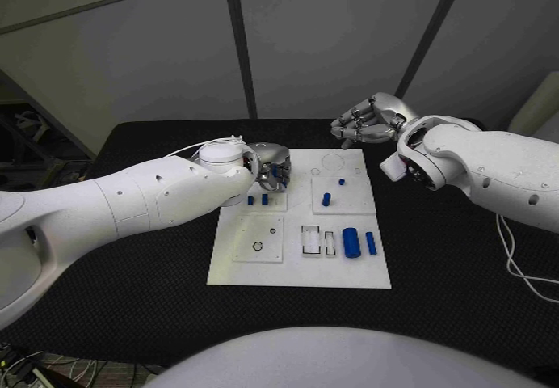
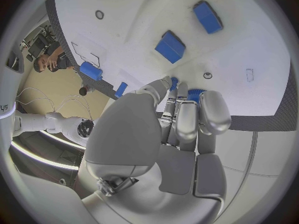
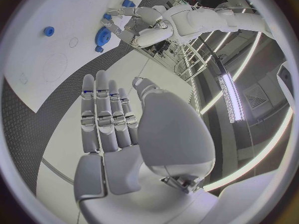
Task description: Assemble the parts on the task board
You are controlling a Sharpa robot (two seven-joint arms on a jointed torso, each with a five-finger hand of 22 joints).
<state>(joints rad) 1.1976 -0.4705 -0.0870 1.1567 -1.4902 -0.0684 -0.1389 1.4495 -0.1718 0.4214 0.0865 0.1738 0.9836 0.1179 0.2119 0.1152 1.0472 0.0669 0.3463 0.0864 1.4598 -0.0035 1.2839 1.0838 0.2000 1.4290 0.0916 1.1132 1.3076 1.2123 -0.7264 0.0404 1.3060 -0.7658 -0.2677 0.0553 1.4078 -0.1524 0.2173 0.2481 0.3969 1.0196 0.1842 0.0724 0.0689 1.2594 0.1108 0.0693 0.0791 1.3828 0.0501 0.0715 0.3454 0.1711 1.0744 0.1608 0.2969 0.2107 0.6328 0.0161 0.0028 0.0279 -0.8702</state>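
Observation:
The white task board (image 1: 300, 271) lies in the middle of the black table. My left hand (image 1: 271, 170) hangs over the board's far left part; its thumb and fingertips (image 2: 167, 82) close on a small blue part (image 2: 175, 80), most of it hidden behind the fingers. Two small blue parts (image 1: 258, 199) stand just in front of that hand. A large blue cylinder (image 1: 350, 242) and a thinner one (image 1: 371, 243) lie at the board's right front. My right hand (image 1: 366, 120) hovers beyond the board's far edge, its fingers (image 3: 102, 114) apart from the thumb and holding nothing.
A blue peg (image 1: 327, 199) stands in the raised right-hand plate (image 1: 345, 204), with a smaller one (image 1: 340, 182) behind it. A rectangular frame (image 1: 313, 241) and a small black ring (image 1: 258, 246) lie near the board's front. Black table (image 1: 454, 267) surrounds the board.

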